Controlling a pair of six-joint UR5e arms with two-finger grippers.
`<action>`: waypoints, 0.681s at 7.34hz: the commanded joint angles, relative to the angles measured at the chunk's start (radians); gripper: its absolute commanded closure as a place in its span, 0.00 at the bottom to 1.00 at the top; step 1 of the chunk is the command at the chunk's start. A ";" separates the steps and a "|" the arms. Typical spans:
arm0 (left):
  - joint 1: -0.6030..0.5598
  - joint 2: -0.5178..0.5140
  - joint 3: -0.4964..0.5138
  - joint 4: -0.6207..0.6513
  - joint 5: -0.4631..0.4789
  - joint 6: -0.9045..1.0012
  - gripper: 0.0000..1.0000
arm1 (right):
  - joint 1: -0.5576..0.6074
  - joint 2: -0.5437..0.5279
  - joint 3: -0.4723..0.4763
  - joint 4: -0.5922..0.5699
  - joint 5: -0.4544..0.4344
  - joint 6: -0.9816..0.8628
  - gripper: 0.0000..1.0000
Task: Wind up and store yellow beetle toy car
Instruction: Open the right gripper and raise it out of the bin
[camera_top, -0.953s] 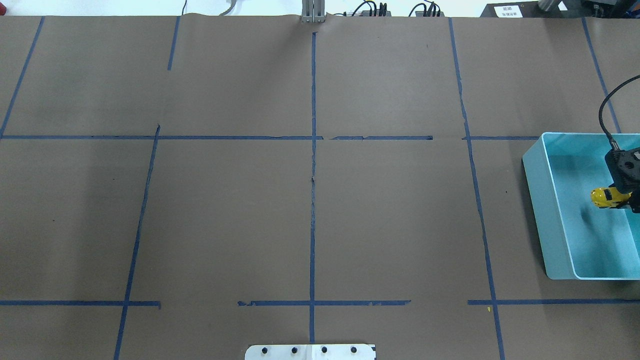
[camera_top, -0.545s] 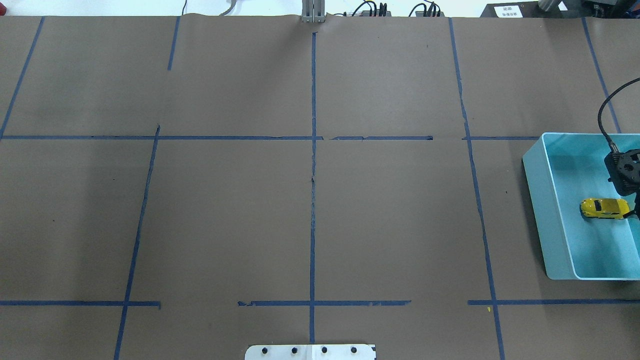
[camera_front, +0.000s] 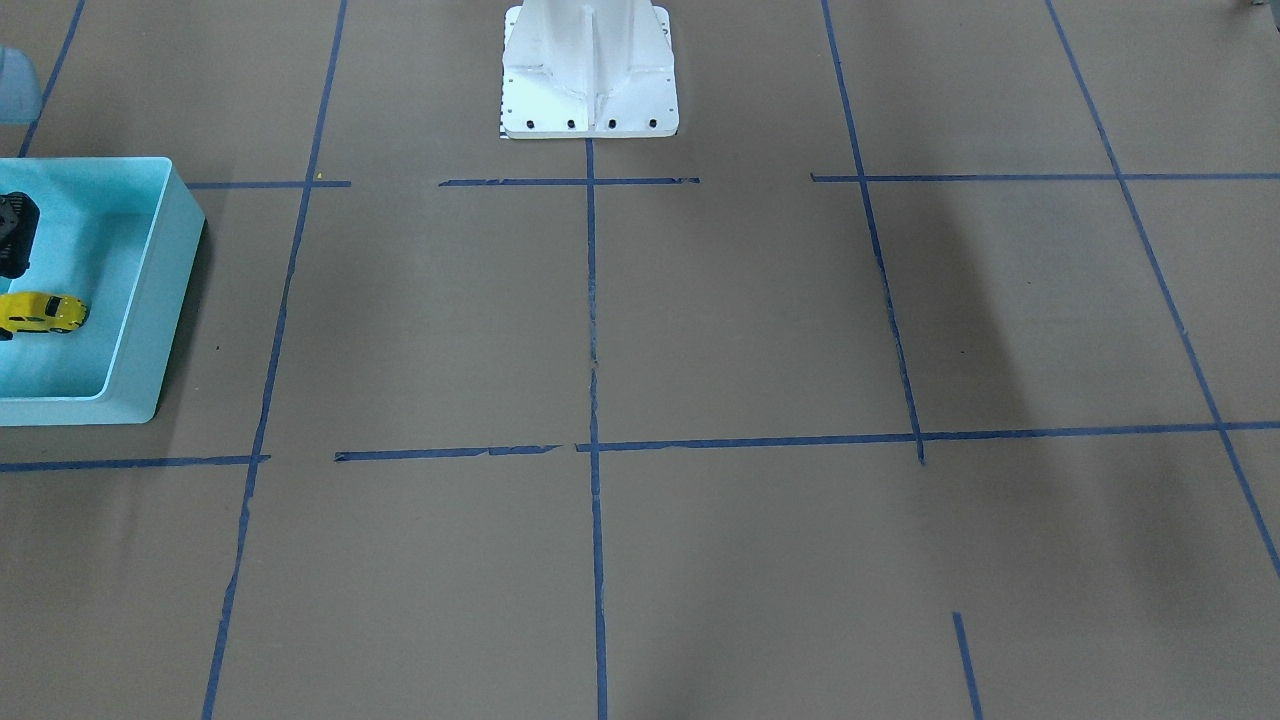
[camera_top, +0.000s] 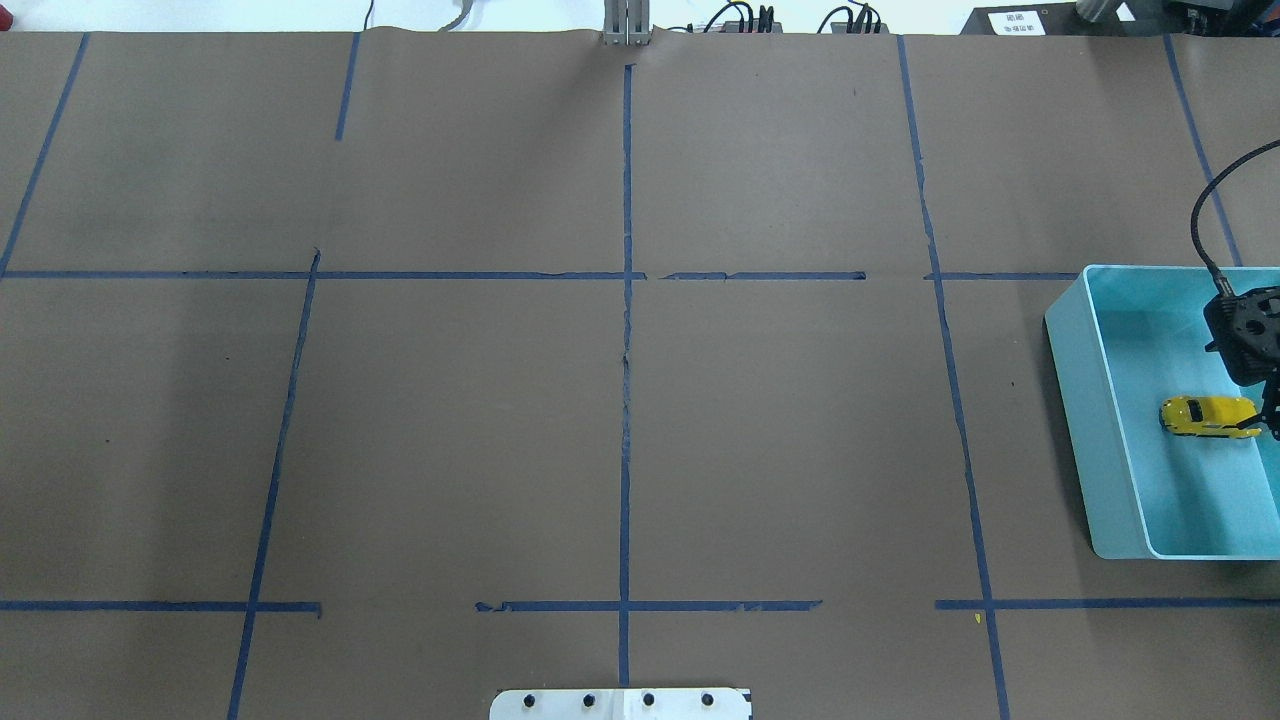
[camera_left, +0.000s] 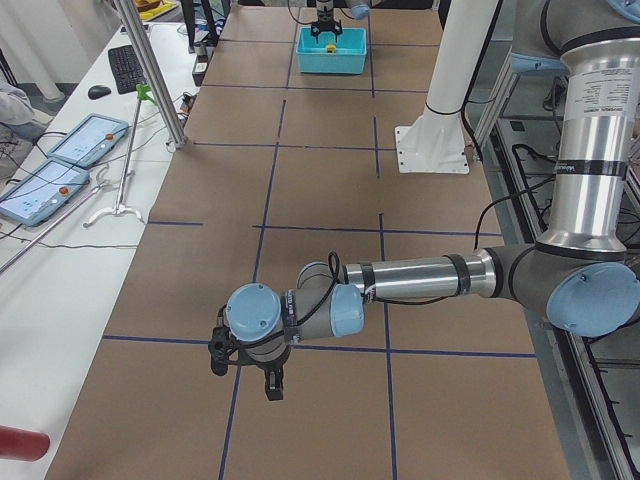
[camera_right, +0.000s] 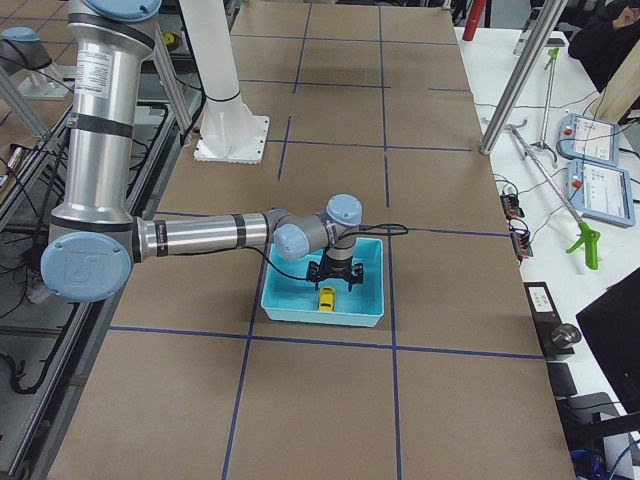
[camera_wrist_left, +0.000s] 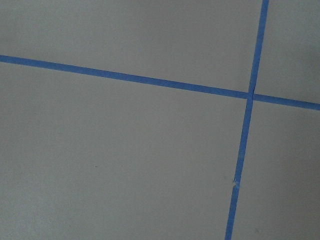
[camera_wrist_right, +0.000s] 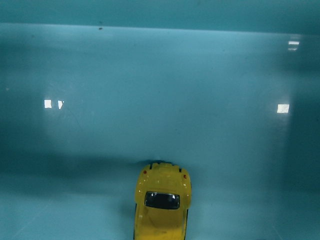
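Overhead exterior view, and the yellow beetle toy car (camera_top: 1207, 416) is lying on its wheels on the floor of the turquoise bin (camera_top: 1085, 400) at the robot's right end of the table (camera_top: 450, 420), well clear of the bin's walls. The right gripper (camera_top: 1266, 410) hangs just over the car's tail end, jaws spread and pinching nothing. The right wrist view agrees: the car sits free on the teal floor at the bottom of the picture, with no finger around it. So by my reading the storing is as good as done and the step in hand is the getaway. Do it well by lifting straight up, jaws held wide, no sideways drift until the fingertips are above the rim; one dark fingertip looks very close to the car, and a wound toy could scoot off at a nudge. Over at the far end, the left gripper (camera_left: 272, 390) hovers above bare table near a crossing of blue tape lines (camera_top: 626, 400); its jaws are spread wide. As for writing: a white label (camera_top: 1017, 20) at the table's far edge carries dark characters too small to read, and the car shows no readable badge.
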 joint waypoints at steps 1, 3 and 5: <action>0.000 0.000 0.000 0.000 -0.002 -0.002 0.00 | 0.078 -0.027 0.130 -0.131 0.064 0.009 0.00; 0.000 0.000 0.000 0.000 -0.002 -0.002 0.00 | 0.249 -0.012 0.181 -0.234 0.073 0.075 0.00; 0.000 0.000 0.000 0.000 -0.002 -0.002 0.00 | 0.301 -0.014 0.201 -0.244 0.088 0.478 0.00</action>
